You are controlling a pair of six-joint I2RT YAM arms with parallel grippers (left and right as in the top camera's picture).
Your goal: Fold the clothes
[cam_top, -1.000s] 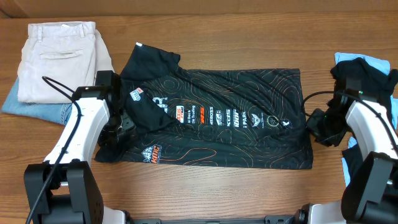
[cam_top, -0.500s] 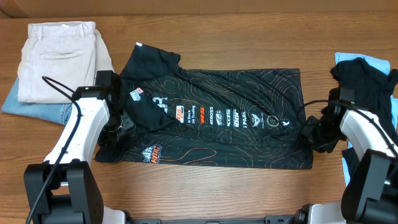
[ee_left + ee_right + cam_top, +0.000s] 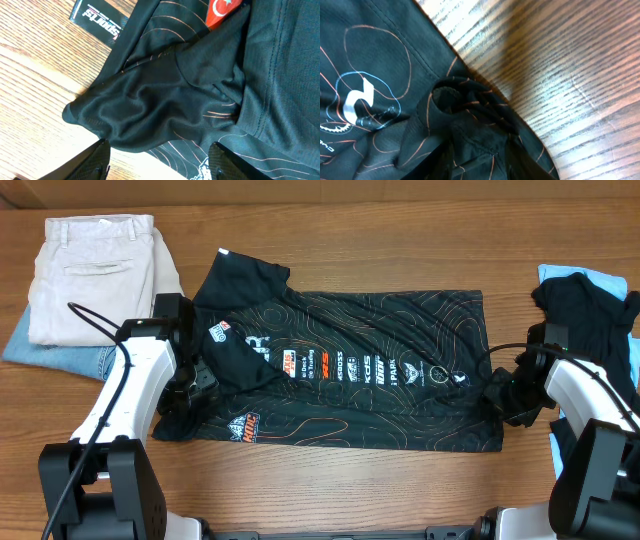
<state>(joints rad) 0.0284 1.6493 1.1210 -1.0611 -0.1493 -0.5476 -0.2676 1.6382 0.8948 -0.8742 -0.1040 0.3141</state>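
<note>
Wood-grain desk (image 3: 330, 490) carried black T-shirt (image 3: 380, 395) spread at centre; beige trousers (image 3: 90, 270) over blue jeans (image 3: 60, 355) upper left; blue-and-black garment pile (image 3: 590, 295) at right edge.

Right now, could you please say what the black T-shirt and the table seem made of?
Black T-shirt: probably thin synthetic sports knit, given its soft sheen and fine mesh texture. Table: wood or wood-look laminate, semi-gloss; grain lines and glare show.

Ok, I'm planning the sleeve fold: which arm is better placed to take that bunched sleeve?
Left. The left end effector hangs open over the sleeve; the right end effector is across the shirt, at its hem.
</note>
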